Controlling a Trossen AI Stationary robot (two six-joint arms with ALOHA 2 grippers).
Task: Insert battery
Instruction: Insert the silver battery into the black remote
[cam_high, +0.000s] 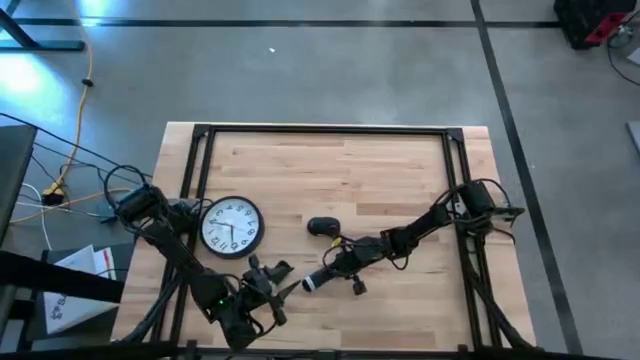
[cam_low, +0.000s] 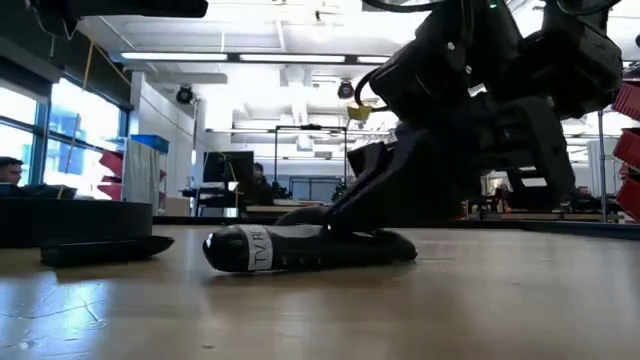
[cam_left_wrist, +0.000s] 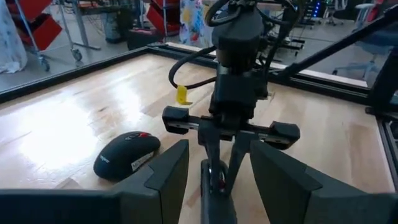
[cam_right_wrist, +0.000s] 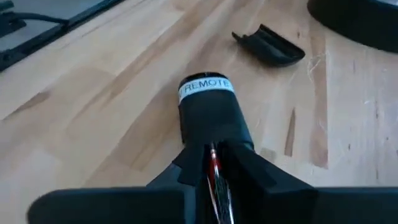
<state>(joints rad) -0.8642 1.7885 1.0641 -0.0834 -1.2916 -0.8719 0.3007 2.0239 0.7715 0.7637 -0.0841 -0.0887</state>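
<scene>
Right fingers — tight round battery — cover nearby.

The right arm reaches from the right side of the worktop toward the middle near edge, stretched low and long. Its pincer lies close to the surface, fingers pressed tight on a battery at a dark remote. The left arm bends from the left side along the near edge; its pincer faces the right one, fingers spread wide apart, holding nothing.
</scene>
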